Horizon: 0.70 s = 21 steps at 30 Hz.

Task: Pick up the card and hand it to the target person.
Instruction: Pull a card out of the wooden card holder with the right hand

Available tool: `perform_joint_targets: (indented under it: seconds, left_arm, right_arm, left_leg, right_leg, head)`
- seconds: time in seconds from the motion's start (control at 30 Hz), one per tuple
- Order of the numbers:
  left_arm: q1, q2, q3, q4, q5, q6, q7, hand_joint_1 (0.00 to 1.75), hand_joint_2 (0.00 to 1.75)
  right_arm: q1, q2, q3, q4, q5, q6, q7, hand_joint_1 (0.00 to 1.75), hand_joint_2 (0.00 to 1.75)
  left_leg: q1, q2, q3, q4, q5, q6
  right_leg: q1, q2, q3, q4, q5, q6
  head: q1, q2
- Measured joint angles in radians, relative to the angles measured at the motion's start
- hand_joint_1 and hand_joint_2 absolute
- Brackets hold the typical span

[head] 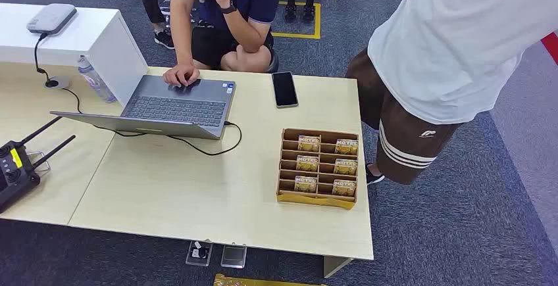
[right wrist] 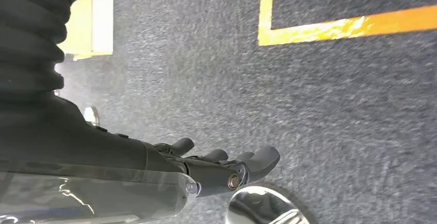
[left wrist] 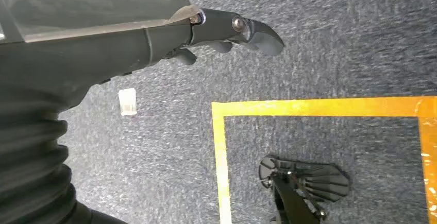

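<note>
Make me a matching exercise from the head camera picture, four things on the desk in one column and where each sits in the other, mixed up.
Things:
1. phone
2. card tray
3. laptop
4. remote controller

Places:
A. at the desk's left edge, antennas up
B. under a seated person's hand
C. lying flat beyond the card tray, towards the far edge
D. near the desk's right front corner, beside the standing person

Pairs: 1-C, 2-D, 3-B, 4-A

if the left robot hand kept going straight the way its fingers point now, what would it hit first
Probably just the grey-blue carpet floor. The left robot hand hangs holding nothing, and nothing lies ahead of its fingertips; the yellow tape line sits off to one side. Depth is unclear.
</note>
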Motion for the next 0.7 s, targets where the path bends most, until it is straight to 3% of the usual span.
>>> perform_joint_targets:
  seconds: [0.47, 0.7]
  left_arm:
    - [-0.048, 0.003, 0.208, 0.049, -0.227, -0.018, -0.015, 0.00, 1.75]
    - [-0.061, 0.003, 0.264, 0.063, -0.282, -0.023, -0.023, 0.00, 1.75]
  right_arm:
    - [-0.058, -0.012, -0.257, 0.048, 0.277, 0.000, 0.083, 0.00, 1.75]
    - [-0.072, -0.015, -0.325, 0.063, 0.346, 0.000, 0.103, 0.00, 1.75]
  left_leg:
    - [0.000, 0.000, 0.000, 0.000, 0.000, 0.000]
    - [0.000, 0.000, 0.000, 0.000, 0.000, 0.000]
  right_leg:
    - [0.000, 0.000, 0.000, 0.000, 0.000, 0.000]
    - [0.000, 0.000, 0.000, 0.000, 0.000, 0.000]
  head:
    - [0.000, 0.000]
    - [0.000, 0.000]
